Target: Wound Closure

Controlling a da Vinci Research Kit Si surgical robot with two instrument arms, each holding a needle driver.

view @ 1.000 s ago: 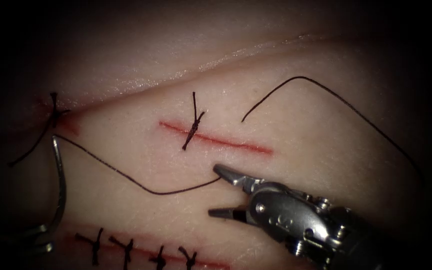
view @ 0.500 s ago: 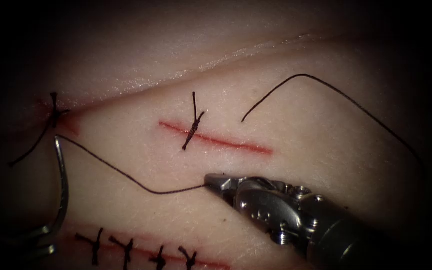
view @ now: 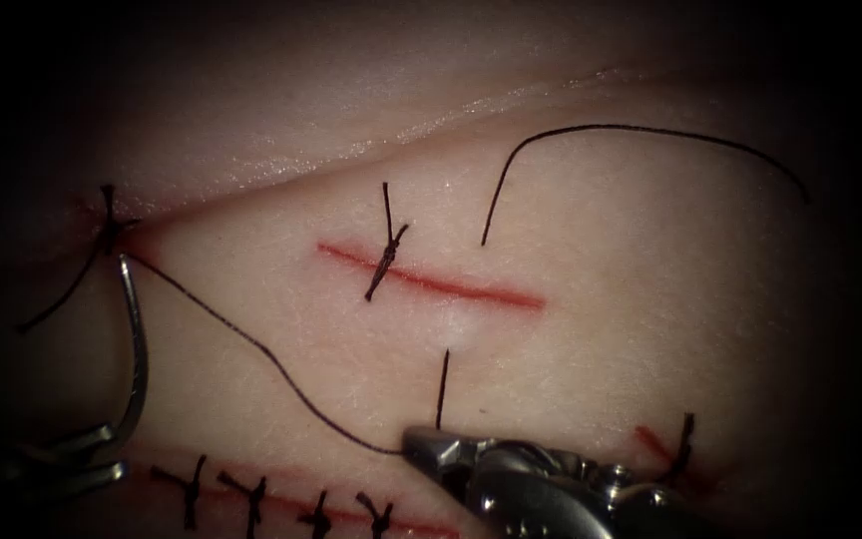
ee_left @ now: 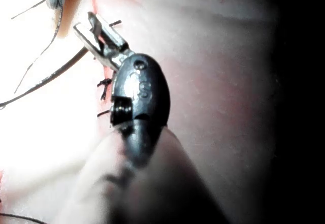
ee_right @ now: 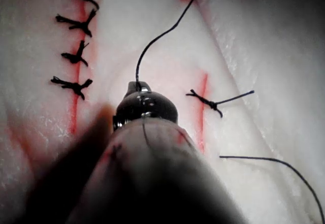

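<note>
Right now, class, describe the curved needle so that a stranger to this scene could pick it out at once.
Start at the red cut in the middle of the tissue, then go far left of it. There the left hand holds the needle by its lower end, out of the tissue. Unlike the dark thread and knots, it is a shiny metal arc.

1. Endoscope view: light pools on the middle of the tissue (view: 571,349) and fades to black at every edge, deepest on the right.
2. Glints sit on the needle (view: 137,339) and the right gripper (view: 419,440).
3. Left wrist view: harsh glare bleaches the tissue beside the left gripper (ee_left: 85,25), and deep shadow lies opposite.
</note>
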